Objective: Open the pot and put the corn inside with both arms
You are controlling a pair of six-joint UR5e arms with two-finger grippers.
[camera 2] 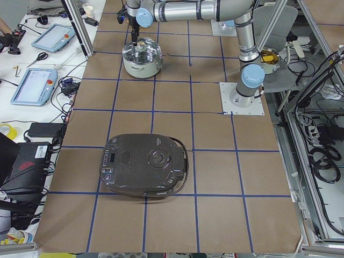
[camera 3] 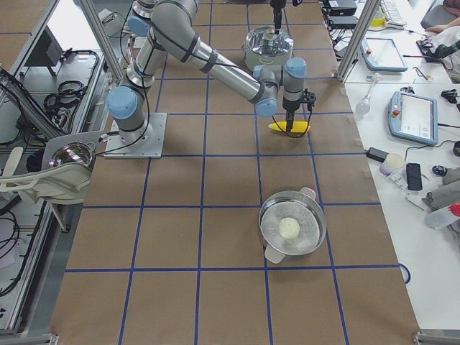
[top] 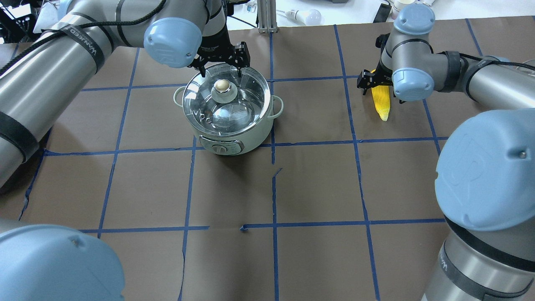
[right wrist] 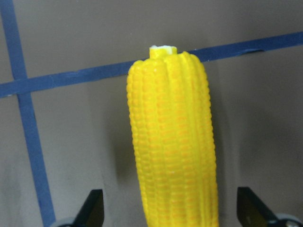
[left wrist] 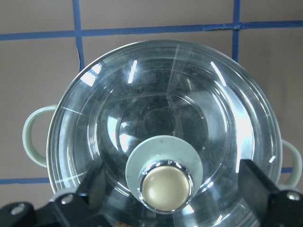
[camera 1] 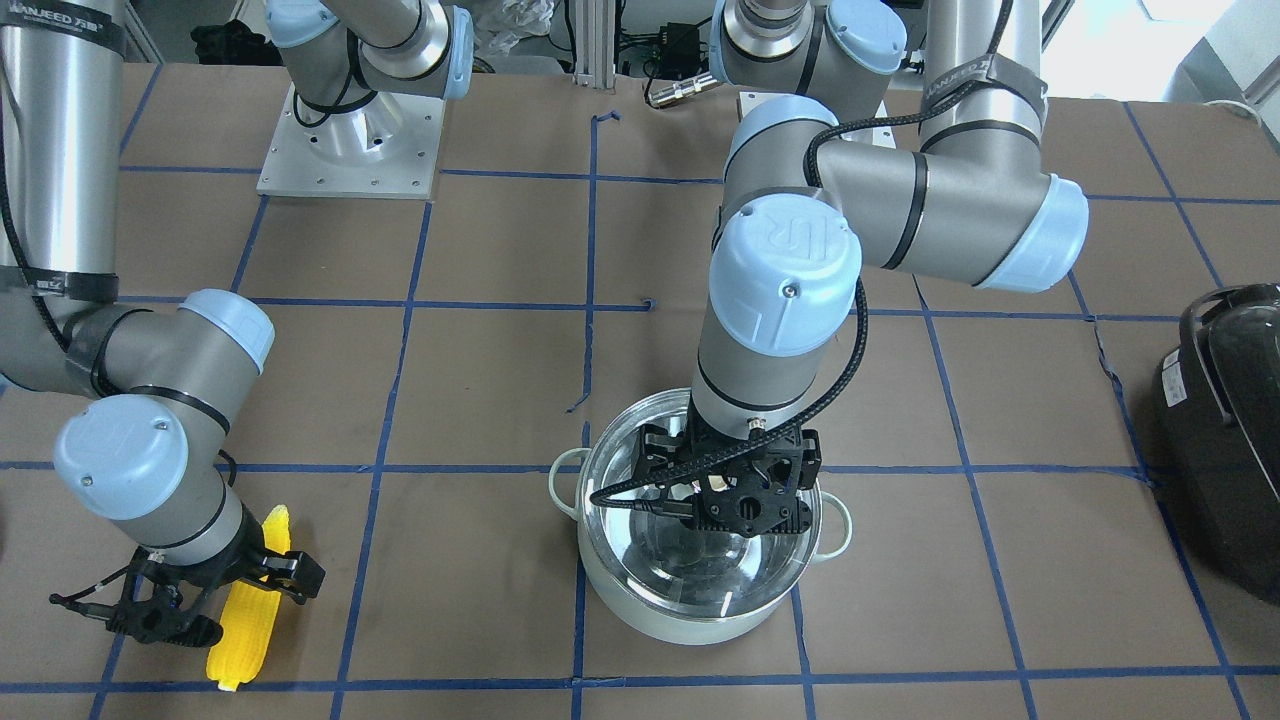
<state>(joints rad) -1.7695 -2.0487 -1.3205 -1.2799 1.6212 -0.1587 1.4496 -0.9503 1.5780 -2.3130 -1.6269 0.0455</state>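
The pale mint pot (top: 234, 138) stands on the table with its glass lid (top: 244, 106) on it. The brass knob (left wrist: 165, 187) sits between the fingers of my left gripper (left wrist: 173, 189), which is open and does not touch it. The left gripper also shows in the front view (camera 1: 730, 490), low over the lid. The yellow corn (right wrist: 173, 142) lies flat on the brown table. My right gripper (right wrist: 170, 210) is open, with one finger on each side of the cob. In the overhead view the corn (top: 382, 104) points out from under the right gripper (top: 378, 81).
A black rounded appliance (camera 2: 145, 164) sits on the table at my left end, also at the front view's right edge (camera 1: 1225, 440). A second steel pot without a lid (camera 3: 291, 228) stands towards my right end. Blue tape lines grid the brown table cover (top: 317, 184).
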